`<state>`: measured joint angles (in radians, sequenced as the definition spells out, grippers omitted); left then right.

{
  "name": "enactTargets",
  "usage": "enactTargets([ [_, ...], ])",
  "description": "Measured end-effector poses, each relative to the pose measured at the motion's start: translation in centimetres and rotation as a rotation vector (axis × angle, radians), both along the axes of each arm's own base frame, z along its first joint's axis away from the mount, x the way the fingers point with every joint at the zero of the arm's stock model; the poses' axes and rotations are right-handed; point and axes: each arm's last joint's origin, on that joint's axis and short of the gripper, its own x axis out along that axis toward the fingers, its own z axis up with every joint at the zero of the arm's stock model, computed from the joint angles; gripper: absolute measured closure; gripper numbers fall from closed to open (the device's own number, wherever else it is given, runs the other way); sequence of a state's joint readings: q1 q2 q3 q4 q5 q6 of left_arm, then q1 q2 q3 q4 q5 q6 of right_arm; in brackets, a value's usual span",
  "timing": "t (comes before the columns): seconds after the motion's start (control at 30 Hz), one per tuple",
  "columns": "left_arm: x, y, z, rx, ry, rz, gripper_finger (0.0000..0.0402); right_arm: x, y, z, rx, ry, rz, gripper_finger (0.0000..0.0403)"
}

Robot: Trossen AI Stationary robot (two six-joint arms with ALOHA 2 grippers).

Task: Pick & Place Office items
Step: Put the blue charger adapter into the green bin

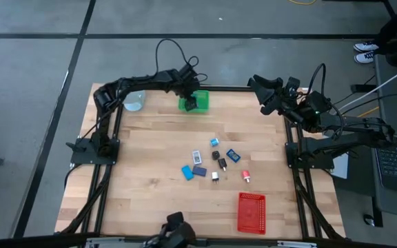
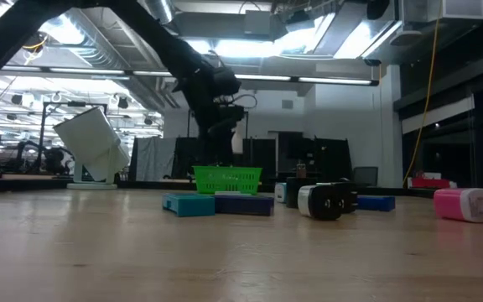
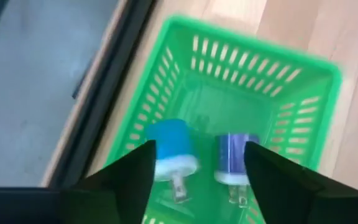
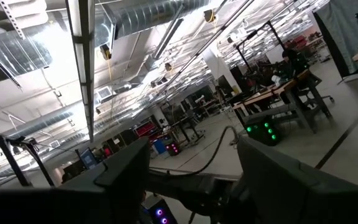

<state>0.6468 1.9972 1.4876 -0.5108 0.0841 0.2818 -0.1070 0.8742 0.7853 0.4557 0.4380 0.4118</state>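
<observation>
The green mesh tray (image 1: 200, 102) stands at the table's far edge. My left gripper (image 3: 197, 177) hangs open just above it, pointing steeply down into it. Two blue-and-white plug pieces (image 3: 169, 152) (image 3: 232, 158) lie on the tray's floor below the gap between the fingers. Whether the left finger brushes the lighter one, I cannot tell. Several office items (image 1: 215, 164) lie loose at mid-table: blue flat rectangles (image 1: 187, 172), black pieces (image 1: 222, 163) and a red-white piece (image 1: 246, 177). My right gripper (image 4: 194, 168) is open, raised at the far right and pointing up into the room.
A large white device stands tilted on its base at the far left corner, beside the left arm. A red mesh tray (image 1: 251, 212) sits near the front right edge. Bare wood lies all round the cluster of items. In the low view the items (image 2: 325, 201) stand in front of the green tray (image 2: 226, 179).
</observation>
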Motion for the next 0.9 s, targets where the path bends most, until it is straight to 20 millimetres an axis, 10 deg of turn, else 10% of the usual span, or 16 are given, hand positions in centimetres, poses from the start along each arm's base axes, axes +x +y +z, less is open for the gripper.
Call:
enactTargets([
  [0.27,0.0,-1.5,4.5,-0.123,-0.249,-0.032,0.0129,0.0,0.0,0.0,-0.003,0.001,0.006,0.0152],
  [0.57,3.3,-8.5,8.5,-0.762,-0.565,-0.373,0.0158,0.0,0.0,0.0,-0.012,0.005,0.012,0.0152],
  [0.9,6.0,-15.2,5.6,-0.350,-0.285,-0.196,0.0163,0.1,0.2,0.0,-0.018,0.000,0.088,0.0152],
])
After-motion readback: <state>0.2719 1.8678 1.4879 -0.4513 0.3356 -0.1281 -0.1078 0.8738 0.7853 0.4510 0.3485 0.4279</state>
